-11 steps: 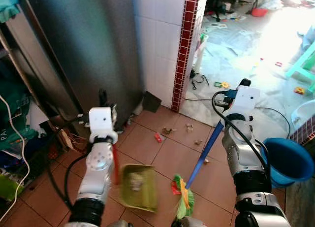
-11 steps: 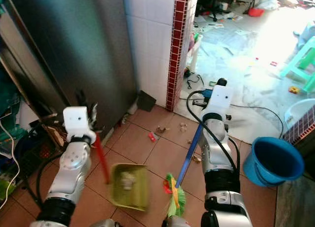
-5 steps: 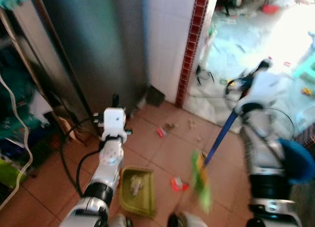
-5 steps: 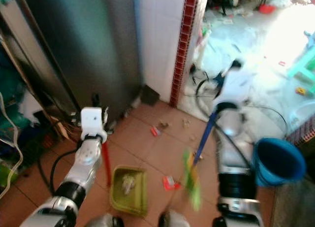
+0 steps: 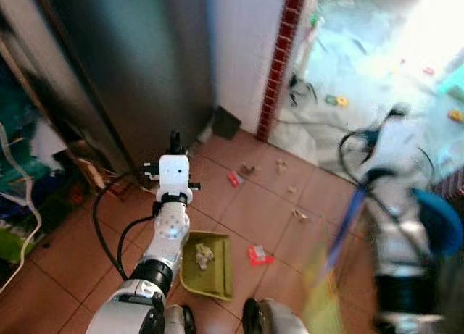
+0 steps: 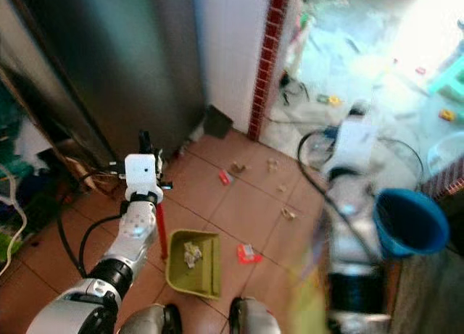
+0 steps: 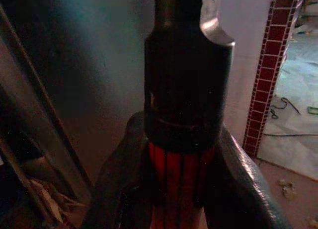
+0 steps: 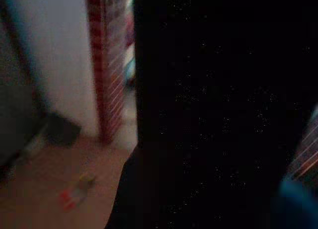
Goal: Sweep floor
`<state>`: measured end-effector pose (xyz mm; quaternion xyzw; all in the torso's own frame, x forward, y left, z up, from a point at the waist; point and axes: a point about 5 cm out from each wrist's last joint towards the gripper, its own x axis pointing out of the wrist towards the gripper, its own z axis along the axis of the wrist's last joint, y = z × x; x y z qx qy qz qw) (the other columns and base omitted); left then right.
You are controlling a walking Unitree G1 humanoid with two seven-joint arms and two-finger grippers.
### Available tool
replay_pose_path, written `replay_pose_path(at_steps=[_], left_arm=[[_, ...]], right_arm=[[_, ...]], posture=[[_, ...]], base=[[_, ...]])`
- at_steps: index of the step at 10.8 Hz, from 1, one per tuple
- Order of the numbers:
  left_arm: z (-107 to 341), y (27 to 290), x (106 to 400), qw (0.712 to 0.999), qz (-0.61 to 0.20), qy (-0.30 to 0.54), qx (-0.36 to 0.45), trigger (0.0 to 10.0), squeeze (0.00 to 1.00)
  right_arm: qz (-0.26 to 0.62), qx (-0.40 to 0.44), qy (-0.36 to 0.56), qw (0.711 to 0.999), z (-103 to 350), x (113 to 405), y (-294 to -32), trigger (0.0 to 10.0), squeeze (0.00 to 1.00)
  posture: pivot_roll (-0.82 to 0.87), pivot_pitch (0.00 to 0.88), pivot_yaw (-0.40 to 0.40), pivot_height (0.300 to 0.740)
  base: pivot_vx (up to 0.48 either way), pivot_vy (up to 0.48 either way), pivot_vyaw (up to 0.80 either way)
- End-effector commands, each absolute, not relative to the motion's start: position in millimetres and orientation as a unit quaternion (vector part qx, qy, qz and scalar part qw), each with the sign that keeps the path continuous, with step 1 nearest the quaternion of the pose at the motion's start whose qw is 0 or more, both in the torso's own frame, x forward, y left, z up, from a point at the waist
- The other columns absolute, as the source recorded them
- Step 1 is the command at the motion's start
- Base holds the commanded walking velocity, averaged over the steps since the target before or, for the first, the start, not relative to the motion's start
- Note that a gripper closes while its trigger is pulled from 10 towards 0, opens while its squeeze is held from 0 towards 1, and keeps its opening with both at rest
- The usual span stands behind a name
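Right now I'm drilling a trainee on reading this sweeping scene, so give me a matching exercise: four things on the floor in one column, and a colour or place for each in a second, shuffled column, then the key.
Things:
1. dustpan
2. bucket
3. dustpan handle
4. red scrap

Descriptions:
A. blue, standing on the robot's right
B. red, upright, below the left gripper
C. green, on the tiles with litter inside
D. lying on the tile just right of the dustpan

Pairs: 1-C, 2-A, 3-B, 4-D
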<state>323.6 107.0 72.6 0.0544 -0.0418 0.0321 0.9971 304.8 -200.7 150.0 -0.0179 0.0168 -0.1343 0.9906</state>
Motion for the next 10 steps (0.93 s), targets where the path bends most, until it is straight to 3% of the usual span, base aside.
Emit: replay_pose_path(at_steps=[1,5,7,8,10], left_arm=[[53,104,315,0.997,0.021,0.005,0.073,10.0,0.0],[52,98,317,0.997,0.018,0.01,0.068,10.0,0.0],[52,96,318,0.998,0.015,0.013,0.064,10.0,0.0],[52,94,318,0.998,0.014,0.015,0.062,10.0,0.0],[52,91,319,0.998,0.012,0.017,0.06,10.0,0.0]], right_arm=[[-0.115,0.021,-0.029,0.993,171,308,-192,10.0,0.0],[-0.068,0.094,-0.044,0.992,187,312,-179,10.0,0.0],[0.053,0.114,-0.055,0.991,204,314,-158,10.0,0.0],[0.105,0.174,-0.06,0.977,224,320,-154,10.0,0.0],[0.103,0.201,-0.094,0.97,255,332,-169,10.0,0.0]], posture=[[-0.21,0.236,-0.024,0.74],[-0.23,0.213,-0.035,0.74],[-0.23,0.201,-0.038,0.74],[-0.24,0.195,-0.039,0.74],[-0.24,0.185,-0.045,0.74]], base=[[0.0,0.0,0.0],[0.0,0.0,0.0],[0.0,0.0,0.0],[0.0,0.0,0.0],[0.0,0.0,0.0]])
